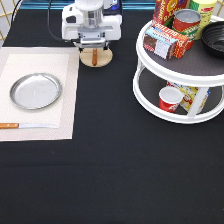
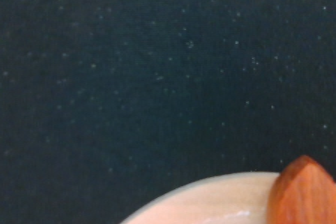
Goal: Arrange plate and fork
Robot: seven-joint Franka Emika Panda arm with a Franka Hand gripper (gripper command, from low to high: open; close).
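Plate [image 1: 36, 91]: flat at the middle of the pale placemat [image 1: 60, 125], already set as for a meal. Fork [image 1: 94, 56]: on the wooden coaster [image 1: 102, 60] just off the placemat's upper-right corner, orange-brown handle showing. Gripper [image 1: 94, 48]: down over the fork; open.

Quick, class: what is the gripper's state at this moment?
Gripper: down over the fork on the wooden coaster; open.

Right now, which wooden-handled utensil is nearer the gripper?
The fork with the orange-brown handle, lying on the round tan wooden coaster directly under the gripper. The wooden-handled knife lies on the placemat, below the silver plate.
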